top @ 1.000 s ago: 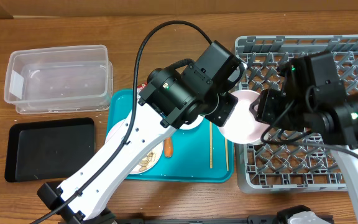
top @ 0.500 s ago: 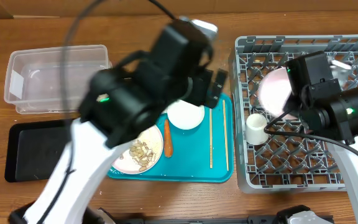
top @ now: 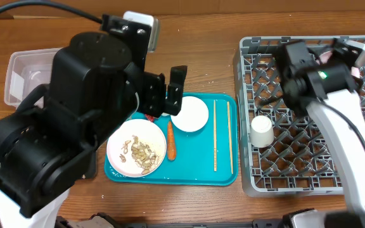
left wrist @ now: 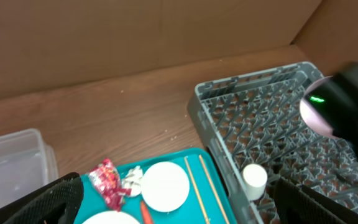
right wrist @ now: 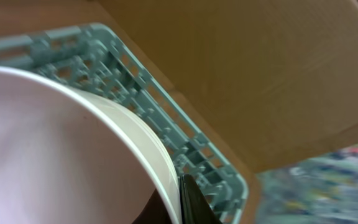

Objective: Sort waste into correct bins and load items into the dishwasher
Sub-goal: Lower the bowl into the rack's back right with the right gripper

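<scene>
**Bowl held over the dish rack, left arm idle**

The right gripper [right wrist: 183, 202] was pinched on the rim of a white bowl [right wrist: 55, 155], with one dark finger visible against the bowl's edge in the right wrist view. The bowl hung tilted above the far corner of the grey dish rack [top: 246, 114], not yet seated in the grid. From overhead the arm hid nearly all of it. The left wrist view showed it only as a pale blurred disc over the rack.

Inside the rack, near the wall that faces the teal tray [top: 224, 177], a small white cup [top: 262, 131] stood mouth down. The tray lay just beside that wall. On it were a second bowl [top: 189, 114], a pair of chopsticks [top: 215, 134] on the strip nearest the rack, a carrot [top: 171, 140], and a plate [top: 116, 142] carrying nut scraps [top: 139, 154]. A red wrapper [left wrist: 106, 180] and a tissue [left wrist: 132, 176] sat at the tray's far end. The clear tub [top: 18, 82] lay well beyond the tray from the rack.

The left gripper [top: 168, 95] hovered over the tray's far edge with its fingers spread and nothing between them.

The bowl looked rigid, smooth and probably slick, and likely to chip if knocked on the rack. A one-point rim pinch would let it swing. It would be safer lowered slowly on edge into the grid and let go only once the rack bore it.
</scene>
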Controlling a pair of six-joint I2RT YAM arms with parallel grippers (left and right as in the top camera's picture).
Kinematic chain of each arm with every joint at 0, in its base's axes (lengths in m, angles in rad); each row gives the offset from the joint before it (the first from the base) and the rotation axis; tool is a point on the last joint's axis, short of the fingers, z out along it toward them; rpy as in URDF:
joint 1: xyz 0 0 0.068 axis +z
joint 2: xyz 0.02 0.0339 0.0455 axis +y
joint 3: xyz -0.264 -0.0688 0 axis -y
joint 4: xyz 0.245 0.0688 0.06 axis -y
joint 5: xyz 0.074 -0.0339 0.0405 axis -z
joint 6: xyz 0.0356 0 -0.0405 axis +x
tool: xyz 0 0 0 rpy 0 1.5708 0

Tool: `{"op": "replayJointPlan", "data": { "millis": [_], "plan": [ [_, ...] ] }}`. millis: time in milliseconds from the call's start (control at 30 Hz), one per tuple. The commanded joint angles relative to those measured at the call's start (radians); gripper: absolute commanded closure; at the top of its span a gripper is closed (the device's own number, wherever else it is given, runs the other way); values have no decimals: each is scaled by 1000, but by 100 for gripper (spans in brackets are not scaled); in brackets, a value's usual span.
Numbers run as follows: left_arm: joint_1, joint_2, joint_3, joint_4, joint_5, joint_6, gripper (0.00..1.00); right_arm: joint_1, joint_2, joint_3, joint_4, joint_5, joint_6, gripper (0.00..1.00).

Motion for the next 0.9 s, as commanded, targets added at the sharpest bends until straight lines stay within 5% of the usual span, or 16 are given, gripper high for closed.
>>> {"op": "replayJointPlan", "data": {
  "millis": [0, 233, 867],
  "plan": [
    [6, -22, 14, -19, -26, 3, 0, -35, 92, -1, 3, 89, 9, 96],
    [6, -21, 14, -37, -27, 5, 0, -56, 257, -1, 46, 214, 9, 92],
    [6, -21, 14, -64, -26, 13, 0, -111, 418, -19, 195, 132, -45, 82]
  ]
}}
